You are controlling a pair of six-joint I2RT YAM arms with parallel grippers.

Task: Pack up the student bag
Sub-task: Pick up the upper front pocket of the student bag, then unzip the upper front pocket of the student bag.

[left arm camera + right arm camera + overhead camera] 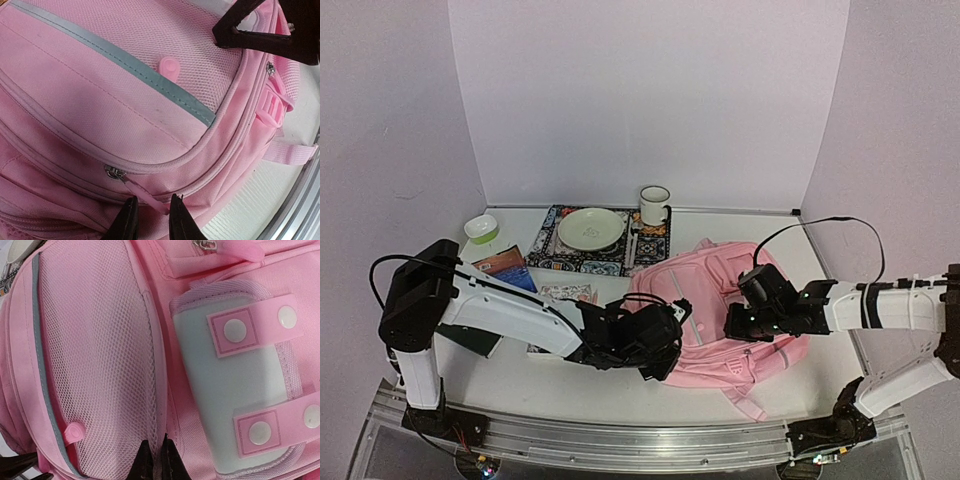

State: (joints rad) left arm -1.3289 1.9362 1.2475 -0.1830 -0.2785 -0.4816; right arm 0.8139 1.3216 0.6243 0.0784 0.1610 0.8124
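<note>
The pink student bag (720,300) lies flat on the table between my two arms. My left gripper (655,368) is at the bag's near left edge. In the left wrist view its jaws (154,220) stand narrowly open on either side of a pink zip pull (145,197), which hangs from a metal slider (114,172); a gap still shows beside the pull. My right gripper (734,328) rests on the bag's right side. In the right wrist view it (159,460) is shut, pinching the seam at the mesh pocket (100,340) next to a pale patch (225,390).
A patterned mat (546,255) at the back carries a pale plate (590,228), with a white mug (654,205) next to it. A green bowl (481,229), books (505,263) and a printed card (568,292) lie to the left. The metal rail (620,440) runs along the near edge.
</note>
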